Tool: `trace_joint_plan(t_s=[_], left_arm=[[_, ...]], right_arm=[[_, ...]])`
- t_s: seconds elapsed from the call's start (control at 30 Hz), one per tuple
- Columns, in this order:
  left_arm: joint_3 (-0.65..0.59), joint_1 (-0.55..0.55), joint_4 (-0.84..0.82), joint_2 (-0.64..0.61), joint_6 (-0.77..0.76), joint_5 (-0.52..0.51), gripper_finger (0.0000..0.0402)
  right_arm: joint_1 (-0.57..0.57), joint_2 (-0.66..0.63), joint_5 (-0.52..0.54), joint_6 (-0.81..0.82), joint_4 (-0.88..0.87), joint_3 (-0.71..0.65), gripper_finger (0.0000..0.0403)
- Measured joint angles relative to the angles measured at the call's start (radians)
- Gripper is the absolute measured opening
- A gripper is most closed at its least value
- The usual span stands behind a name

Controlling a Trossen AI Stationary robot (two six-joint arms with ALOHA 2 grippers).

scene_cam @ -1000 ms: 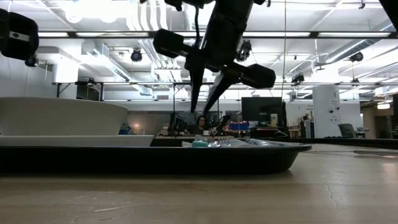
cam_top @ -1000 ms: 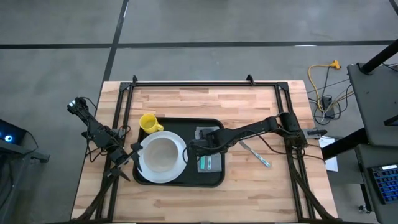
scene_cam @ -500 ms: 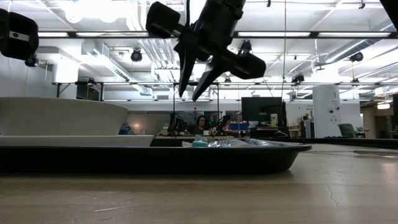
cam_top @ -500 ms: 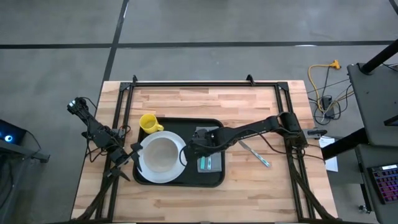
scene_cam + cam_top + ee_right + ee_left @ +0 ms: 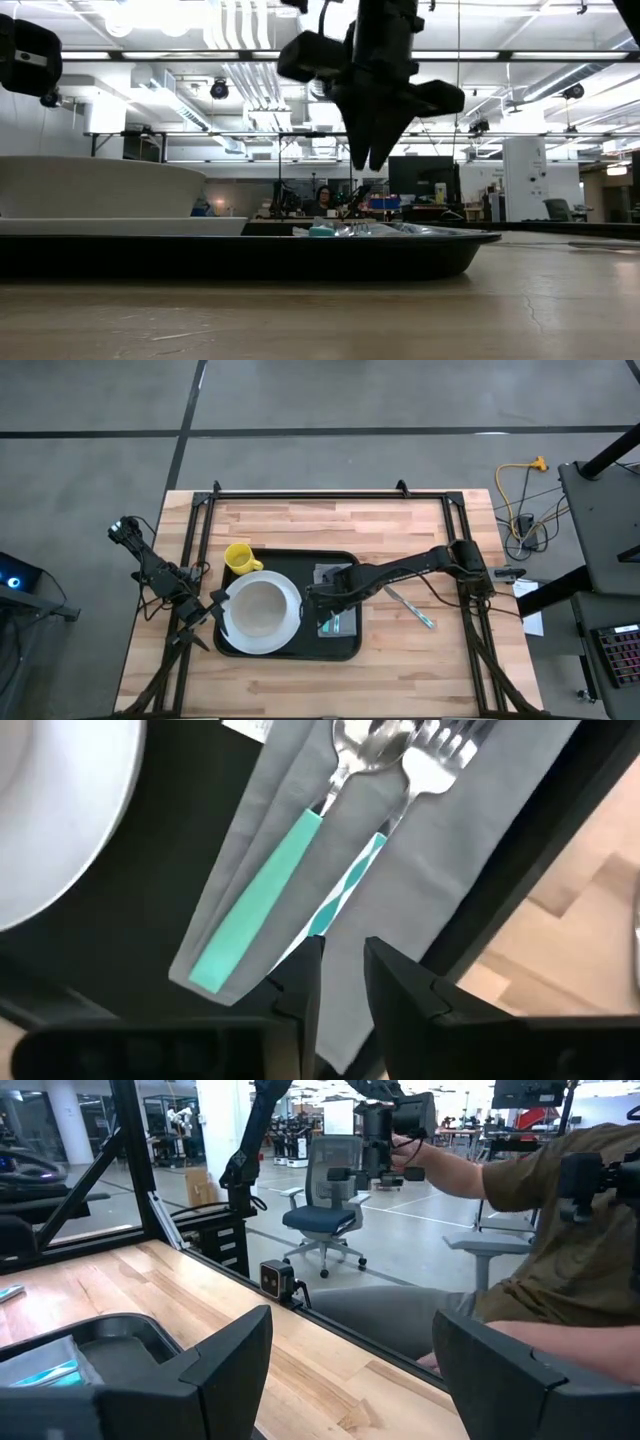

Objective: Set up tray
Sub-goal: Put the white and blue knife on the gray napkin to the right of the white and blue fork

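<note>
Tray [image 5: 290, 652]: black, flat, rounded corners, low rim

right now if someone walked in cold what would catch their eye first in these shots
The black tray in the middle of the wooden table, carrying a white plate with a yellow mug at its far left corner. Next, the right gripper poised above a grey napkin bearing a teal-handled spoon and fork. The left gripper waits at the tray's left edge.
</note>
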Motion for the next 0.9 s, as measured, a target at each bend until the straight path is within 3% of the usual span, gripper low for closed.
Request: trace_joint_plan(t_s=[0.23,0.43,0.67,0.9], left_arm=[[0.0,0.0,0.0,0.0,0.0,0.0,0.0255],[0.0,0.0,0.0,0.0,0.0,0.0,0.0255],[0.0,0.0,0.0,0.0,0.0,0.0,0.0255],[0.0,0.0,0.0,0.0,0.0,0.0,0.0255]], right_arm=[[-0.008,-0.11,0.043,-0.089,0.002,-0.087,0.0068],[-0.02,-0.335,0.057,-0.094,0.07,-0.37,0.0068],[-0.006,-0.578,-0.077,-0.071,0.226,-0.715,0.0068],[0.029,-0.696,-0.102,-0.061,0.224,-0.851,0.0068]])
